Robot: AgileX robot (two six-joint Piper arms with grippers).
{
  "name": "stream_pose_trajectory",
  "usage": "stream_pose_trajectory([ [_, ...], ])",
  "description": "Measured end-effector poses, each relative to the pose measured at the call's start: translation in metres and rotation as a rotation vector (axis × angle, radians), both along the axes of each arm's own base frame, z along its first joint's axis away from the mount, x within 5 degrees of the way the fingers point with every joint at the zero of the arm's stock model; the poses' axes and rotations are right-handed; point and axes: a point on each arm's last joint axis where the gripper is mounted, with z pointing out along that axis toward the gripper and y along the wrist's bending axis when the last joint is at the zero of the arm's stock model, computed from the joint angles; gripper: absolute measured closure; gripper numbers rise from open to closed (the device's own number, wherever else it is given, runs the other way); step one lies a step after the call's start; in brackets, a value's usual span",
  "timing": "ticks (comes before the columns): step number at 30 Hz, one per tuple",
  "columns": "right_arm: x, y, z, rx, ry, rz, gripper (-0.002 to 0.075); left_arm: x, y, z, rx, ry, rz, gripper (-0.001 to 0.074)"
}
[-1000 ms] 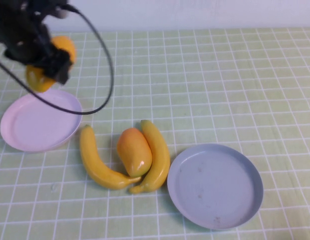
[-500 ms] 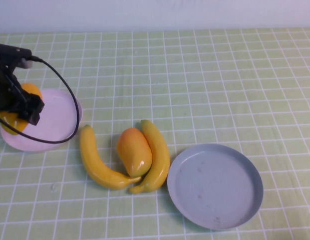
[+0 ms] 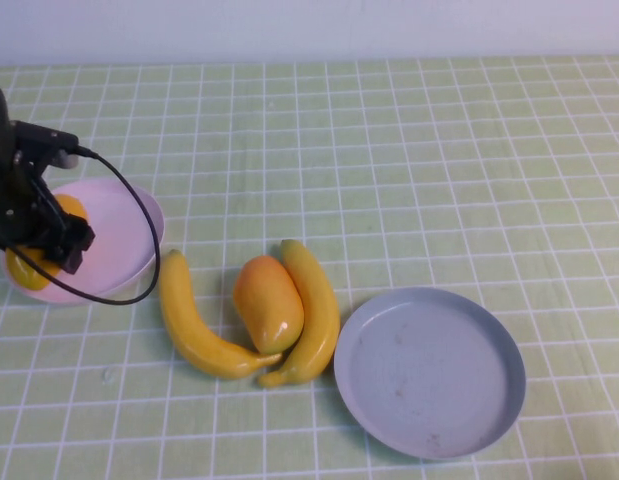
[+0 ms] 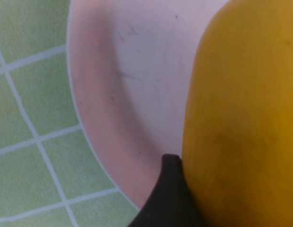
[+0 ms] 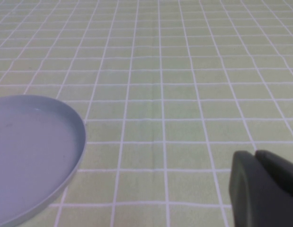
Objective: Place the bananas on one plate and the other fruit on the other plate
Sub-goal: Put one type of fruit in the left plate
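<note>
My left gripper (image 3: 41,238) is shut on one orange-yellow mango-like fruit (image 3: 29,270) and holds it low on the small pale pink plate (image 3: 121,240). In the left wrist view the fruit (image 4: 245,109) fills the right side against the pink plate (image 4: 132,90), with one dark finger (image 4: 167,198) beside it. The second orange-yellow fruit (image 3: 267,302) lies between two bananas, one on its left (image 3: 192,322) and one on its right (image 3: 314,308). The larger grey-blue plate (image 3: 429,370) holds nothing. My right gripper (image 5: 260,189) is shut and empty, beside the grey-blue plate (image 5: 32,151).
A green checked cloth (image 3: 439,170) covers the table. The left arm's black cable (image 3: 139,215) loops over the pink plate. The right arm does not show in the high view.
My left gripper has come down and toward the front with the fruit, from above the pink plate's far edge to low on the plate. The other things have not moved.
</note>
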Motion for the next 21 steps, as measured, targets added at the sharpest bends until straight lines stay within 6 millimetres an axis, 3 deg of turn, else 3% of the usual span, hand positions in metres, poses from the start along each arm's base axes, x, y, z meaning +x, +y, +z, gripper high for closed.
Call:
stream_pose_trajectory([
  [7,0.0,0.0,0.0,0.0,0.0,0.0,0.0743,0.0,0.002,0.008,0.001,-0.037,0.059,0.0134],
  [15,0.0,0.0,0.0,0.0,0.0,0.0,0.0743,-0.006,0.004,0.045,0.004,-0.09,0.111,0.0125],
  [18,0.0,0.0,0.0,0.0,0.0,0.0,0.0743,-0.01,0.002,0.074,-0.015,-0.119,0.175,0.0181],
  [21,0.0,0.0,0.0,0.0,0.0,0.0,0.0743,-0.019,-0.003,0.105,-0.024,-0.155,0.19,0.0324],
])
